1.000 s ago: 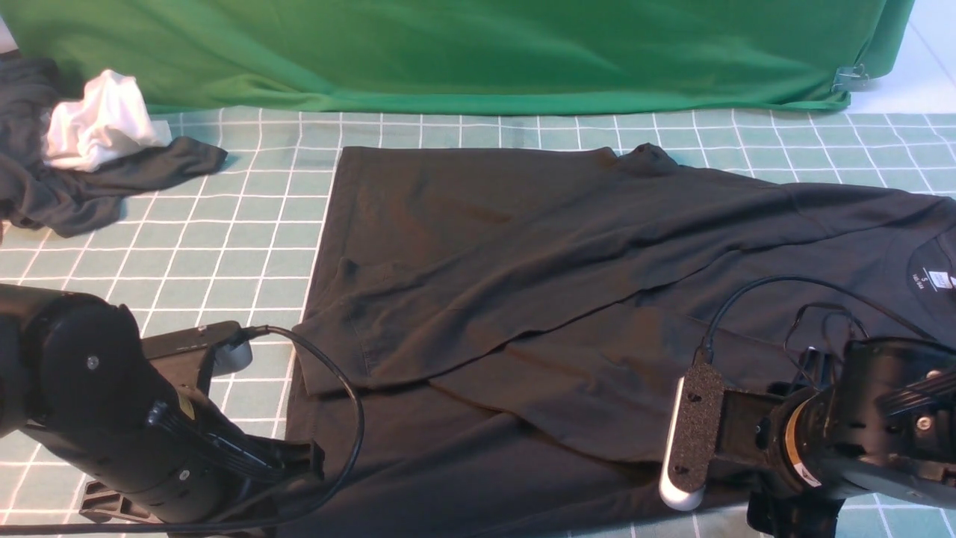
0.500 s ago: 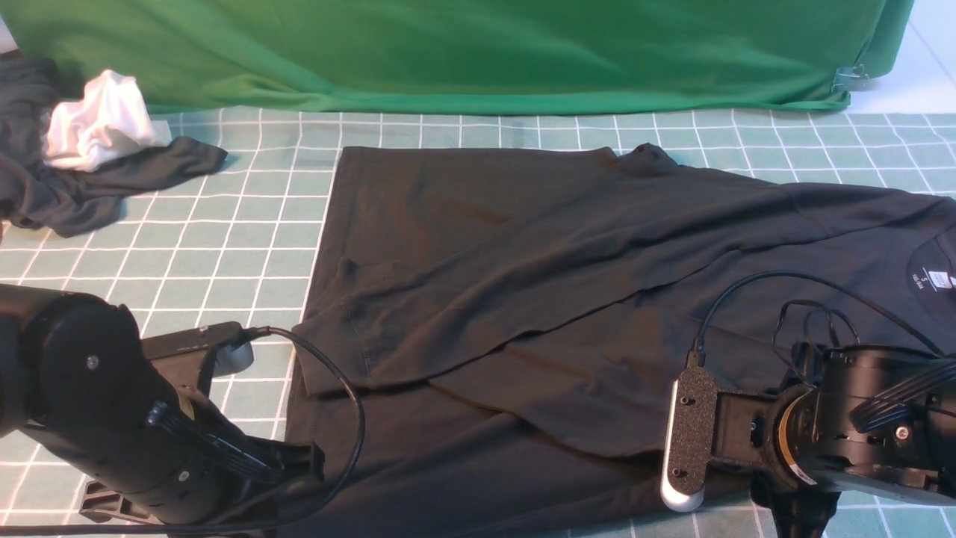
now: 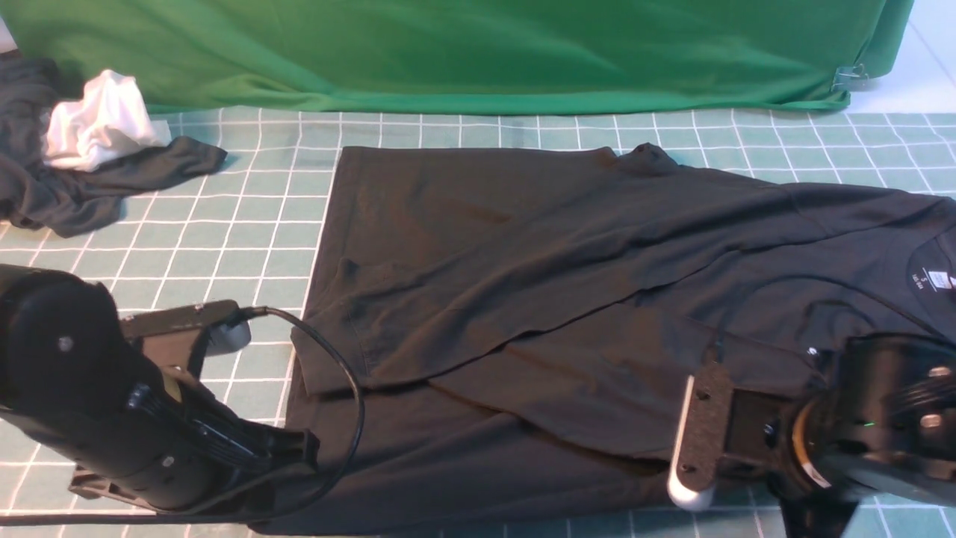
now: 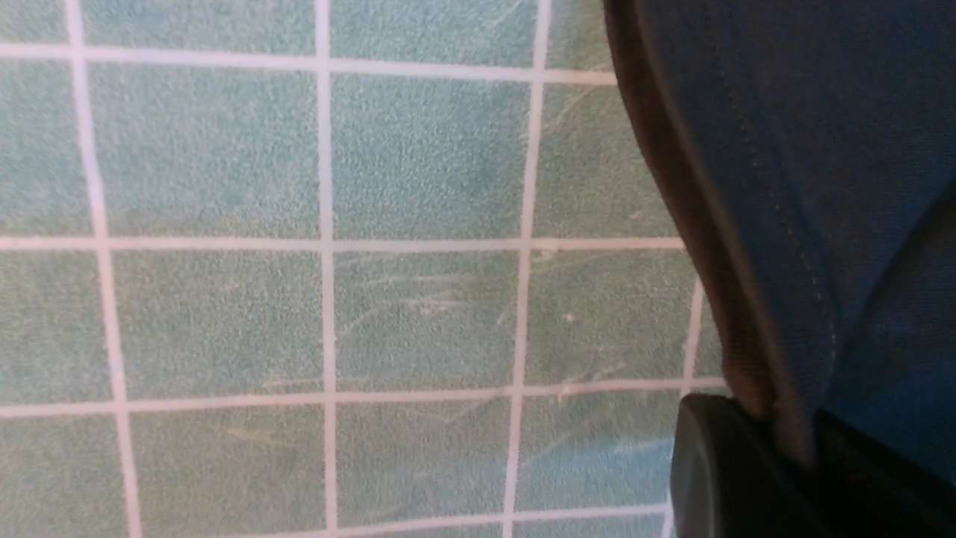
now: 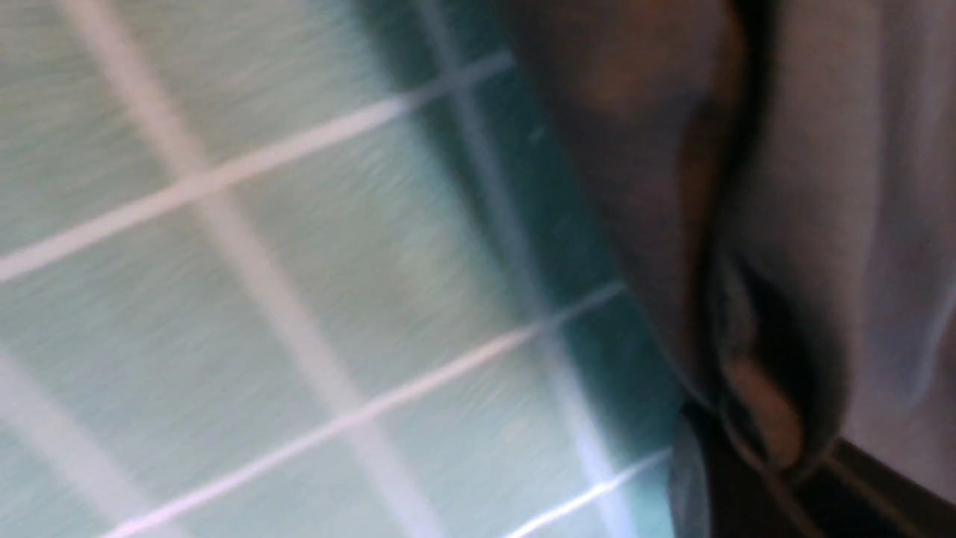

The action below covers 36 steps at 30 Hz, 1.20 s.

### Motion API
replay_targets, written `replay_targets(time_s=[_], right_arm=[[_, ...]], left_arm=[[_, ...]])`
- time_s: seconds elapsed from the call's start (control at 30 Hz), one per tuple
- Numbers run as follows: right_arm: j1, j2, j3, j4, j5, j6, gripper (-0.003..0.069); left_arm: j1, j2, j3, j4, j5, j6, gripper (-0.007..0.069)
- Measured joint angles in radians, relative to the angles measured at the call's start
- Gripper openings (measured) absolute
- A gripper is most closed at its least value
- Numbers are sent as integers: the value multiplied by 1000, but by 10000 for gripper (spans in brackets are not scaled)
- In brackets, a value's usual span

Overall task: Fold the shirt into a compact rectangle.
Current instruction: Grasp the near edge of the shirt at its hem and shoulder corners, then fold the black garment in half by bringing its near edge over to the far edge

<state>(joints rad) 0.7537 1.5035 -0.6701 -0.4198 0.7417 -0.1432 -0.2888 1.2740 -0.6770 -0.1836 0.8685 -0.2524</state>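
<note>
Operator, findings at the moment of inspection follow.

The shirt (image 3: pixel 523 299) lay flat on the teal grid mat (image 3: pixel 224 246), running from the middle of the mat to its right edge. Its straight hem faced left. Its round neck, with a small white label (image 3: pixel 933 280), sat at the far right. One sleeve was folded across the body, leaving a slanting edge over the chest area. No chest print was visible.

Your left arm (image 3: pixel 112 403) sat low at the near left corner of the shirt. In the left wrist view, the stitched hem (image 4: pixel 694 224) ran down into the left gripper (image 4: pixel 792 456). The cloth was nipped between its dark fingers, so I recorded that claw as clamped on the shirt.

Your right arm (image 3: pixel 874 433) sat low at the near edge, toward the neck end. The right wrist view was badly blurred. A fold of cloth gathered into the right gripper (image 5: pixel 769 478) and stood lifted off the mat, with shadow beneath it. On that evidence I recorded this claw as clamped on the shirt too, with less certainty.

At the far left, well apart from the shirt, a smaller dark garment (image 3: pixel 67 194) lay crumpled with a white cloth (image 3: pixel 97 127) on it. A green backdrop (image 3: pixel 448 52) hung along the far edge of the mat.
</note>
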Motion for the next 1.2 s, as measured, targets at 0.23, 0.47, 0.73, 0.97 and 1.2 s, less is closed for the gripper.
replay_targets(time_s=[0.23,0.47,0.73,0.97,1.2], right_arm=[[4,-104,29,212,85,-27,40],[90,-228,105,322,150,6,39],[72,-256,75,319,165,68,38],[-169,-199,-5,248,-31,57,38],[-383,6,-183,248,-188,49,38]], left_arm=[[0,-8,16,-3,64,32,15],[0,-35,23,-4,137,46,15],[16,-35,-58,4,179,46,15],[75,49,-247,9,17,47,15],[131,279,-433,-33,-163,47,15]])
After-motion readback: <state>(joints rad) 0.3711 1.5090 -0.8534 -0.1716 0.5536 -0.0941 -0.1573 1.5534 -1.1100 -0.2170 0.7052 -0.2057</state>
